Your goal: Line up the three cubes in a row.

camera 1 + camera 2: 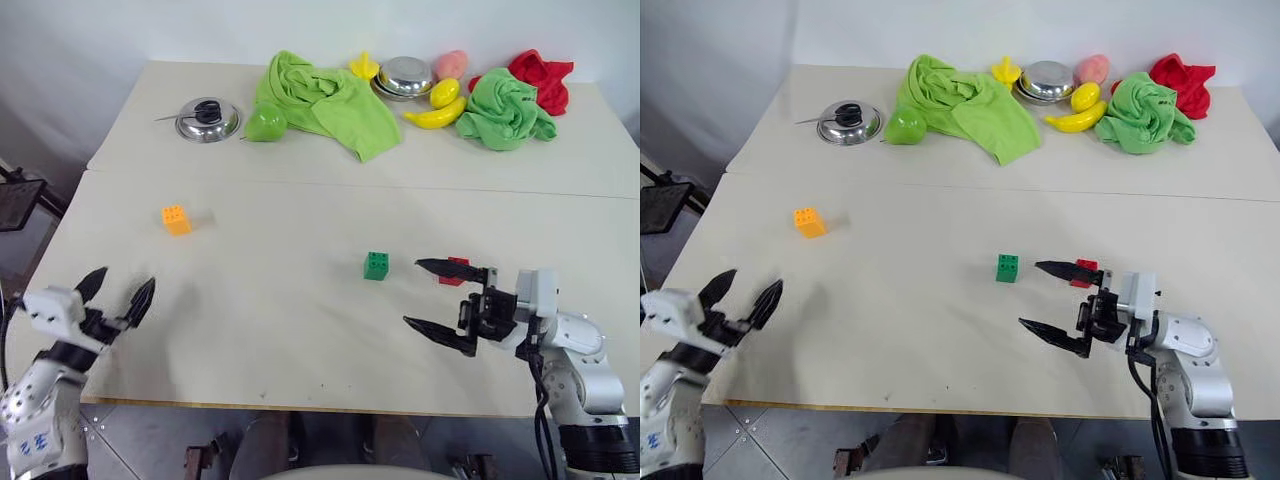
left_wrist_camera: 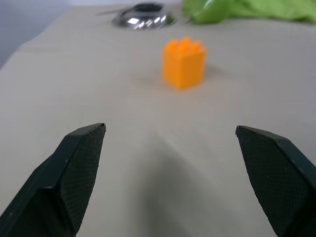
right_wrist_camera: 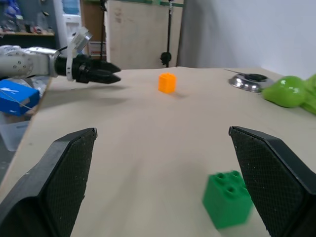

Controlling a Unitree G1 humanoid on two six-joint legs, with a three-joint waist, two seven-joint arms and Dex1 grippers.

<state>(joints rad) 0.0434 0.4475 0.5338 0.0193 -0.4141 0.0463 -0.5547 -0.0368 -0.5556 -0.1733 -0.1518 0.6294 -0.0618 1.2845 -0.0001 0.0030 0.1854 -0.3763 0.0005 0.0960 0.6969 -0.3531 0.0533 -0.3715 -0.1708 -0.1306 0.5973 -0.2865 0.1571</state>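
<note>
Approach step, nothing gripped. Left end effector spread, near left, aimed at small orange studded plastic cube beyond it. Right end effector spread beside green studded cube and red studded cube, mid-tabletop. Next: advance, straddle, pinch.

No readable text, labels or numbers in any view.
The cubes, cloths, toy fruit and metal dishes on the table carry no lettering, brand marks or signs that can be made out, and the background shelving seen from the right wrist is too blurred to read.
</note>
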